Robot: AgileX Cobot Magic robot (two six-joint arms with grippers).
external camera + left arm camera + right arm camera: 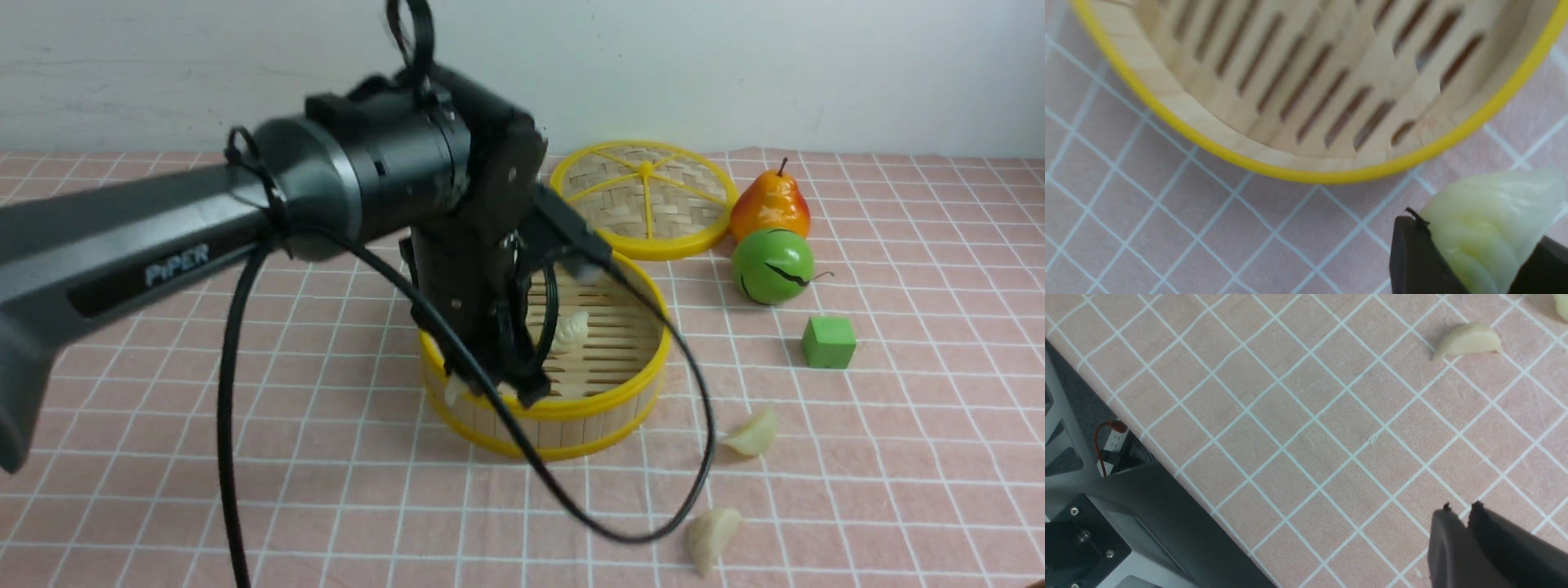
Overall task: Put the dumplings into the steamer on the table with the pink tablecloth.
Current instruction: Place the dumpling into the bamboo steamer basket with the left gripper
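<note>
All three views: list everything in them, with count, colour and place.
Dumplings: four, pale cream to greenish; one in the steamer, one in the left gripper, two on the cloth.
Steamer: one, bamboo with yellow rims, mid-table.
Woven lid: one, tan and yellow, behind the steamer.
Pear: one, orange-red, right of the lid.
Round fruit: one, green, before the pear.
Cube: one, green, nearer than the fruit.
Tablecloth: one, pink, white grid, under everything listed above.
Wall: one, pale, behind.
Arms: two, grey and black; left over the steamer, right partly visible.
Grippers: two, black; left holding a dumpling beside the steamer, right above bare cloth.
</note>
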